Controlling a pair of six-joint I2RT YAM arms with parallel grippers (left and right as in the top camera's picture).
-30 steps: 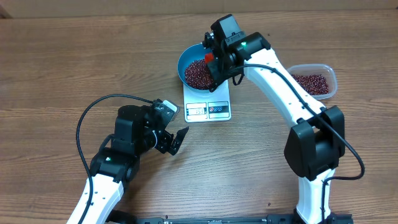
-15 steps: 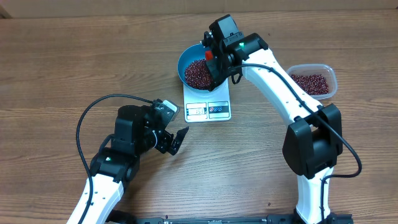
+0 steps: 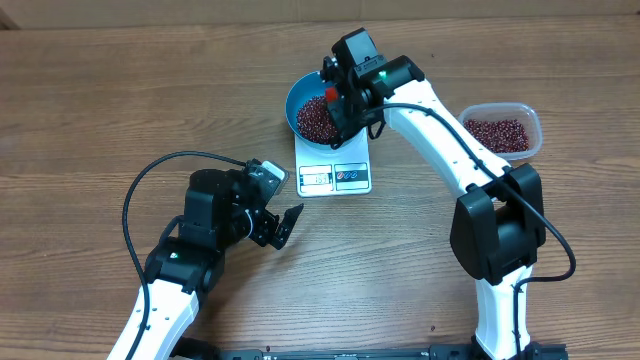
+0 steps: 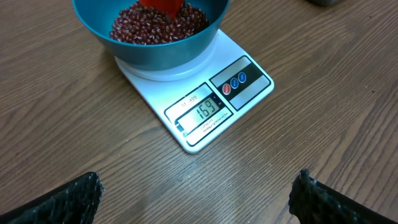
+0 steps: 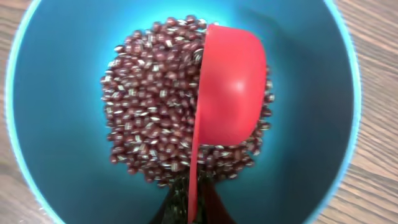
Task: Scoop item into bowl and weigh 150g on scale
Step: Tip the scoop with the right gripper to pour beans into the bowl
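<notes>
Scoop (image 5: pixel 231 87), red: clamped in right fingers (image 5: pixel 169 210), on beans (image 5: pixel 149 106) in bowl (image 5: pixel 56 56) | left fingers (image 4: pixel 68 200): spread wide, empty

Maroon beans (image 5: pixel 149 106), blue bowl (image 5: pixel 56 68), red scoop (image 5: pixel 230 87), white scale (image 4: pixel 193 87)

The red scoop (image 5: pixel 230 93) in your right claw (image 3: pixel 338 102) sits inside the bowl (image 5: pixel 56 74). Blue wall rings it on every side and beans (image 5: pixel 149 118) lie beneath, so only upward is free. Ahead of your left claw (image 3: pixel 285 226), bare table (image 4: pixel 336 124) runs to the scale (image 4: pixel 217 93), with the bowl on its far end. The clear tub (image 3: pixel 536 128) stands well to the right of the right claw.
</notes>
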